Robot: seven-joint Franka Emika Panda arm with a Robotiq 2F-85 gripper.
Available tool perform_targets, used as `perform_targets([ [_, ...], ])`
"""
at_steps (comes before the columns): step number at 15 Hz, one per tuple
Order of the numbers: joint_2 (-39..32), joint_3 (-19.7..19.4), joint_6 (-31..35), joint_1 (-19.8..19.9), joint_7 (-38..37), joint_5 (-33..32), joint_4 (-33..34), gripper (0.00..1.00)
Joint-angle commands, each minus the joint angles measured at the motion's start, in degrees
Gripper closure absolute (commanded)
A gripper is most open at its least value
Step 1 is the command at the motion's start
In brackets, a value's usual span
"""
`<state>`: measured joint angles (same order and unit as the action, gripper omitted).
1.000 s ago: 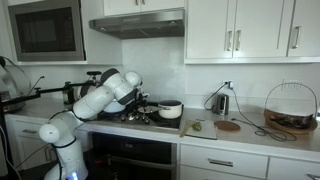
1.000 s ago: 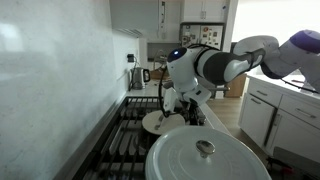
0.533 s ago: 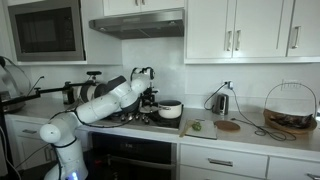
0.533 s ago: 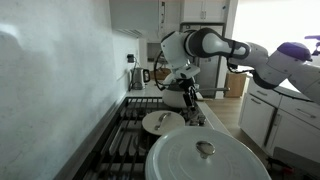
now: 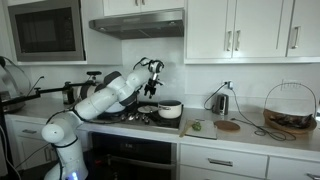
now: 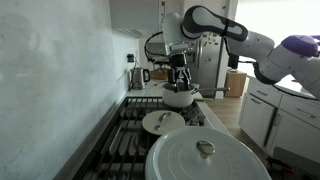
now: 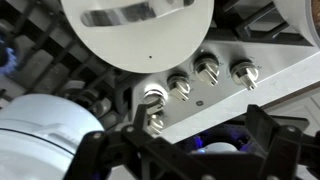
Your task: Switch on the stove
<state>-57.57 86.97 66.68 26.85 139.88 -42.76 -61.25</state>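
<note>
Plainly, the stove (image 7: 235,105) has dark grates (image 7: 40,55) and shiny front knobs (image 7: 207,69).

We see the arm (image 5: 98,100) as a chain of rounded, glossy white shells, with darker bands where one segment meets the next in both exterior views. Its base column (image 5: 64,153) is white too, thick and cylindrical. A thin black cable (image 6: 150,42) loops off the wrist end. The gripper (image 6: 178,80) is black and blocky. In the wrist view its fingers (image 7: 100,150) look matte, dark and angular, with some screw heads visible to us.
</note>
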Motion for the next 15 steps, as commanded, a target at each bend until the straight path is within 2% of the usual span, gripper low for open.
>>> perform_targets([
  [1, 2.9, -0.1, 4.5, -2.0, -8.4, 1.1, 2.9, 0.0],
  [4, 4.9, 1.0, 8.2, -2.2, -14.4, -0.1, 1.8, 0.0],
  [8, 8.9, 0.9, 9.7, -3.1, -22.5, -3.0, 0.5, 0.0],
  [9, 5.8, 1.6, 8.5, -3.1, -18.9, -1.6, 1.8, 0.0],
  [15, 5.2, 1.6, 8.4, -3.2, -19.4, -1.8, 1.8, 0.0],
])
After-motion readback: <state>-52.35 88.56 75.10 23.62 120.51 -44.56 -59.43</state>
